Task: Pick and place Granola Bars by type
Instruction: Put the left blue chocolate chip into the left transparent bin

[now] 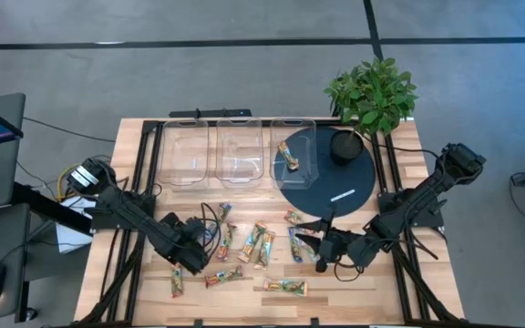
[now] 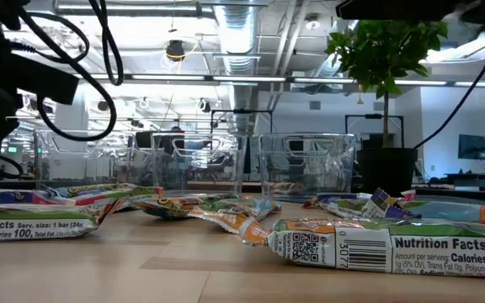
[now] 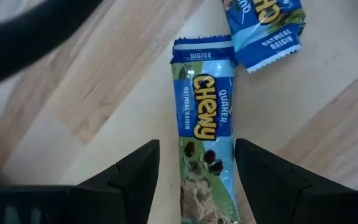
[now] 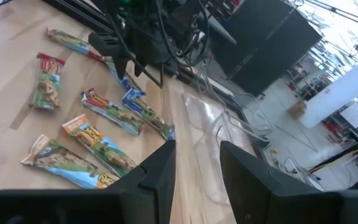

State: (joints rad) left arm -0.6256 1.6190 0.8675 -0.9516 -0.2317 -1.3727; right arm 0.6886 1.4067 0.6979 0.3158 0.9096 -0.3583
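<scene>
Granola Bars (image 1: 261,244) scattered on table, left tool (image 3: 196,177) low, open astride a blue bar (image 3: 204,143), right tool (image 4: 197,165) open

Blue bar (image 3: 207,149) cut off at frame edge between left hand (image 3: 196,180) fingers.

The left arm reaches in from the left edge of the high view towards the lower middle, its left pincer (image 1: 192,246) low over the worktop with fingers (image 3: 135,177) spread apart. The right arm comes in from the right edge, bent at the elbow, its right pincer (image 1: 322,244) at lower centre-right, fingers (image 4: 157,168) parted.
</scene>
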